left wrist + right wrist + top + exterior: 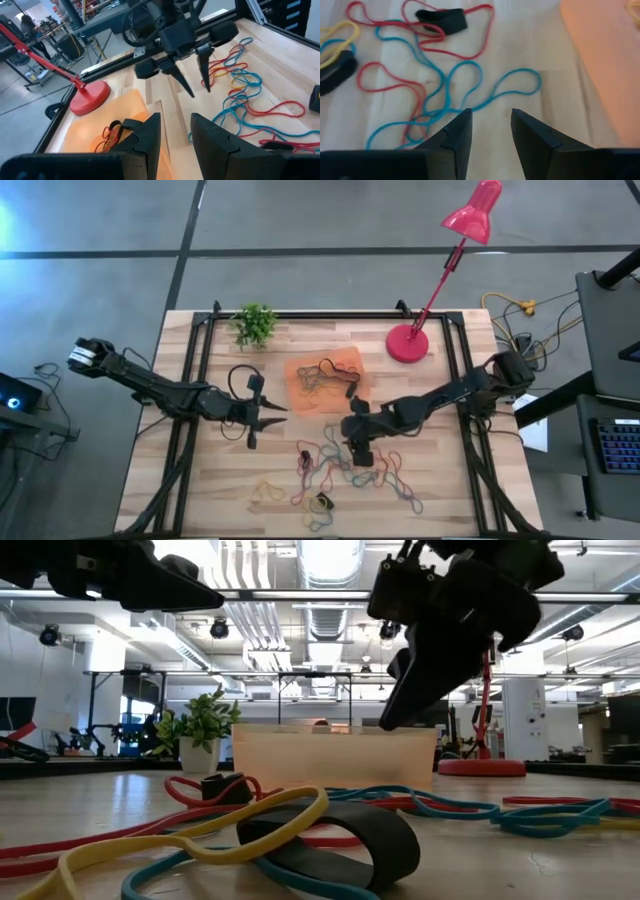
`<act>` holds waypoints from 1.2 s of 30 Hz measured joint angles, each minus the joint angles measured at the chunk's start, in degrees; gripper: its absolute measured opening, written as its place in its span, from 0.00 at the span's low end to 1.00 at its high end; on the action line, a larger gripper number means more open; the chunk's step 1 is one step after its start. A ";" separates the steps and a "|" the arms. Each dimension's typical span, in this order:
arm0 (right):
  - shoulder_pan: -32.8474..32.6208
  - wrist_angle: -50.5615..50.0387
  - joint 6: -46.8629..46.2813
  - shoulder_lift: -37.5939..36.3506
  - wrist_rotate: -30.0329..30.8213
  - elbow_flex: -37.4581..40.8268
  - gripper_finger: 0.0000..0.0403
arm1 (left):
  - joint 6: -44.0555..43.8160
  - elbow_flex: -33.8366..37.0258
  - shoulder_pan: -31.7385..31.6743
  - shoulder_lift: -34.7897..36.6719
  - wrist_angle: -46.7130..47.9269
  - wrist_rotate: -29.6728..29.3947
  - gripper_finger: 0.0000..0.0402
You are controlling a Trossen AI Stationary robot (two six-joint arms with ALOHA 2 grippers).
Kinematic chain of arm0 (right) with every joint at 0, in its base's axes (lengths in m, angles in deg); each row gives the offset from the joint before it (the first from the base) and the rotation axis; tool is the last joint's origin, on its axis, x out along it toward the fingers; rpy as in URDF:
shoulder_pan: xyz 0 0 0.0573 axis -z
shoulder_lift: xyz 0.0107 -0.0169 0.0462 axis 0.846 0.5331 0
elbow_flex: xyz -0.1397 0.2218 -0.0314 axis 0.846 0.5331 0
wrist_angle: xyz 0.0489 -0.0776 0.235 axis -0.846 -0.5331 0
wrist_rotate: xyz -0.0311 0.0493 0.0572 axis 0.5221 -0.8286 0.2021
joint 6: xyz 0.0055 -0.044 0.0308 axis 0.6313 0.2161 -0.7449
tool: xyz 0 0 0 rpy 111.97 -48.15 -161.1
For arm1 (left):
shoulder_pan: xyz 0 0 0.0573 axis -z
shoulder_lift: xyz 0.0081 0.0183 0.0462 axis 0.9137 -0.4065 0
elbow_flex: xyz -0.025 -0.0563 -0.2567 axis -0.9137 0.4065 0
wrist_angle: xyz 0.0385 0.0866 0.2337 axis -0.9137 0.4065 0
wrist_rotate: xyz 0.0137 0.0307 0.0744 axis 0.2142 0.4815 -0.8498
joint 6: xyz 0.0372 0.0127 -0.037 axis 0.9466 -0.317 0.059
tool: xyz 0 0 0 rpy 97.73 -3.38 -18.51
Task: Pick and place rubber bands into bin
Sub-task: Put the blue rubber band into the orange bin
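Rubber bands (340,470) in red, blue, yellow and black lie loose in a tangle on the wooden table's near middle. A few more lie inside the orange bin (300,370), which stands just beyond them. My right gripper (360,458) hangs open above the pile's far side, tilted downward, with blue and red loops (450,85) under its fingers and nothing between them. My left gripper (265,425) waits open to the left of the bin's near corner, above the table; its own view shows the bin (127,107) and my right gripper (199,91).
A red desk lamp stands with its round base (407,343) at the far right, right of the bin. A small potted plant (254,325) is at the far left. A black frame rail (200,380) runs around the table. Bare wood lies at the near left.
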 joint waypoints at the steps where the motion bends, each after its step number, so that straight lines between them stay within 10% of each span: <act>1: -0.25 0.88 -0.46 0.07 0.01 0.37 0.31 | 0.00 0.01 0.00 0.00 0.00 0.00 0.23; 36: -2.76 9.57 -6.42 10.06 -3.09 1.31 0.31 | -0.07 0.23 -0.37 0.00 -0.83 -0.02 0.23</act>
